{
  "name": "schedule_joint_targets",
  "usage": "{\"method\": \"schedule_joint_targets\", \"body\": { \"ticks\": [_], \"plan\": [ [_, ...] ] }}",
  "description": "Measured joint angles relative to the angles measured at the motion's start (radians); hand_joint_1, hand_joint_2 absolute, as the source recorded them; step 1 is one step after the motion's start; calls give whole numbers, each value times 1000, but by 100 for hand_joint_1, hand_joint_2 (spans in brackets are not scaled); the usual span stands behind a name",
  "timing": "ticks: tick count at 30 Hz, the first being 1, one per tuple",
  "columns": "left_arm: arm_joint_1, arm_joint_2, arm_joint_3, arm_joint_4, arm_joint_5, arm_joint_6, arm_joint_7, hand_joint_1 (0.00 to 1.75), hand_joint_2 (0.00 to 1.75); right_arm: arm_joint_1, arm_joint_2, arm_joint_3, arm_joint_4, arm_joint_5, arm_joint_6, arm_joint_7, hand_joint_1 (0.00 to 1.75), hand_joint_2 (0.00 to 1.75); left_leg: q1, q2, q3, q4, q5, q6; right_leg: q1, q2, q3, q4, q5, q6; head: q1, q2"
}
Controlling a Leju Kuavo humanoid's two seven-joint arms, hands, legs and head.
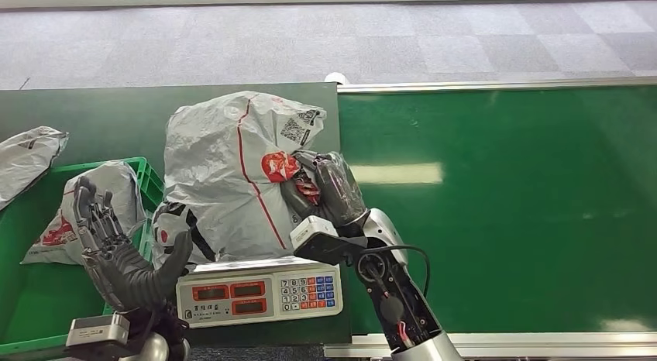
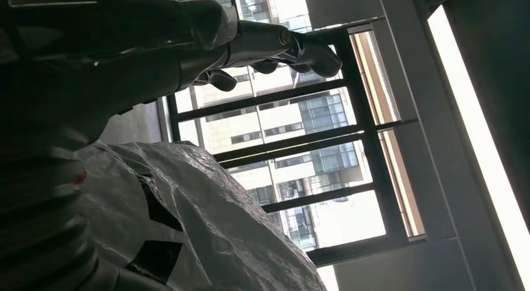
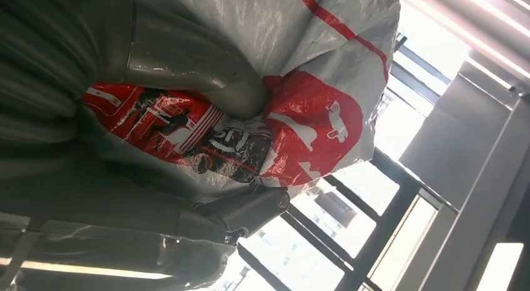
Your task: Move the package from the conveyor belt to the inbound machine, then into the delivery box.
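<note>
Here, far left over the back rim of a green bin, a grey bag (image 1: 27,156) lies partly out of frame. Next, the green bin (image 1: 46,299) holds another grey bag (image 1: 97,206) with red print. Left robot hand (image 1: 116,249) is raised above the bin's near corner, fingers spread, holding nothing; left wrist view shows its fingers (image 2: 300,50) apart from the package. Centre: the package (image 1: 232,175), a large grey plastic bag with a red stripe, is held over the scale (image 1: 259,291), whose red displays face the robot. Right robot hand (image 1: 329,190) grips the package's right side at the red logo (image 3: 312,128); thumb (image 3: 206,72) presses into the plastic. Right: green belt (image 1: 503,206).
</note>
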Motion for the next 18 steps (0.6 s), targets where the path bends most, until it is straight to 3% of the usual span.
{"method": "schedule_joint_targets", "body": {
  "ticks": [9, 18],
  "plan": [
    [2, -3, 9, 0, 0, -15, 0, 0, 175, -81, 0, -12, 226, -25, 39, 33, 175, 175, 0, 0, 0, 0, 0, 0, 0, 0, 0, 0, 0, 0, 0, 0],
    [2, -5, 14, 0, 0, -15, 0, 0, 175, -104, 0, -22, 299, -27, 39, 33, 175, 175, 0, 0, 0, 0, 0, 0, 0, 0, 0, 0, 0, 0, 0, 0]
  ]
}}
